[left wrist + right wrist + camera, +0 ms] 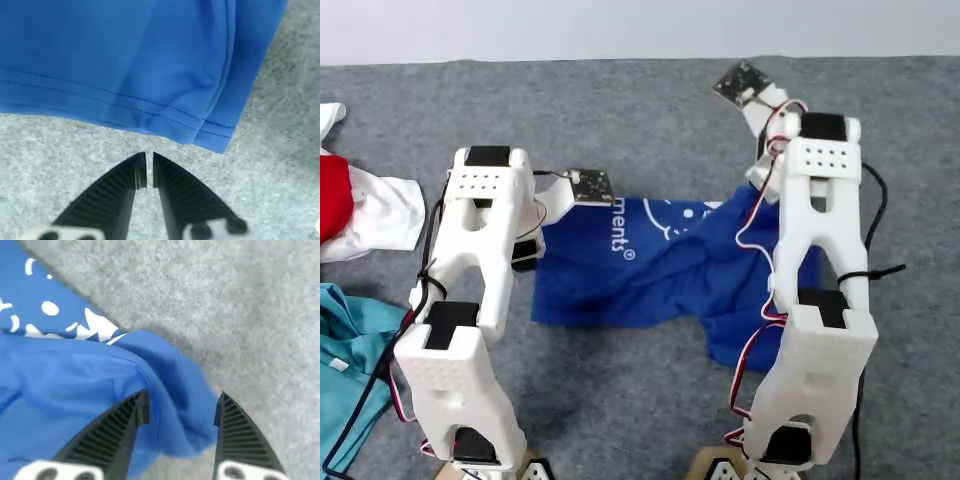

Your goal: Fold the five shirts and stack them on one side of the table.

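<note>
though arms (820,250) overlap the blue shirt (650,280), left end effector (148,170) is closed — right end effector (182,407) spread.

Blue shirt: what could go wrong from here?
1. The left gripper is shut just off the blue shirt's hem corner; it may shove the hem instead of grabbing it.
2. The right gripper is open over a bunched fold and could pinch several layers, skewing the fold.
3. The teal shirt lies by the left arm's base and might snag.
</note>
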Motion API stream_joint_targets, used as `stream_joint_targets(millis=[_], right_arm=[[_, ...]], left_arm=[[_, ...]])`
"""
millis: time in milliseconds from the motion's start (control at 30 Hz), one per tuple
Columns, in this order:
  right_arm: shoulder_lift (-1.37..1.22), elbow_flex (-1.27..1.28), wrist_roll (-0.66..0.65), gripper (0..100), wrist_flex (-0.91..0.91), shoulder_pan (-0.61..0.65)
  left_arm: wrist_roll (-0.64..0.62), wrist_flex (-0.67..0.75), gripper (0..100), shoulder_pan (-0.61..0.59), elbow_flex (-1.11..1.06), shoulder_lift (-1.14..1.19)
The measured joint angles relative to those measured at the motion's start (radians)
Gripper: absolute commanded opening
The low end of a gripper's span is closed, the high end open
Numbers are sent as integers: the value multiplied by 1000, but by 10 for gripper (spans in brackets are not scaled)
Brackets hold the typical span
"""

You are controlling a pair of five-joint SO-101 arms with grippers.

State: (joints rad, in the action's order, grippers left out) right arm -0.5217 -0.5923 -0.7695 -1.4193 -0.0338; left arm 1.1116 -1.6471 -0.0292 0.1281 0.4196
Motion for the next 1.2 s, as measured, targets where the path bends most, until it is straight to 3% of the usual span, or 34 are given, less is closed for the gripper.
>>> stream_joint_targets(millis=[300, 967, 1200], right_arm=[[0, -48, 40, 224, -321, 0], [-34, 46, 46, 225, -330, 143], [-86, 55, 43, 225, -321, 129]], left_arm=[[-3, 0, 29, 0, 0, 0], [-3, 18, 29, 0, 0, 0], [-3, 18, 29, 0, 0, 0]])
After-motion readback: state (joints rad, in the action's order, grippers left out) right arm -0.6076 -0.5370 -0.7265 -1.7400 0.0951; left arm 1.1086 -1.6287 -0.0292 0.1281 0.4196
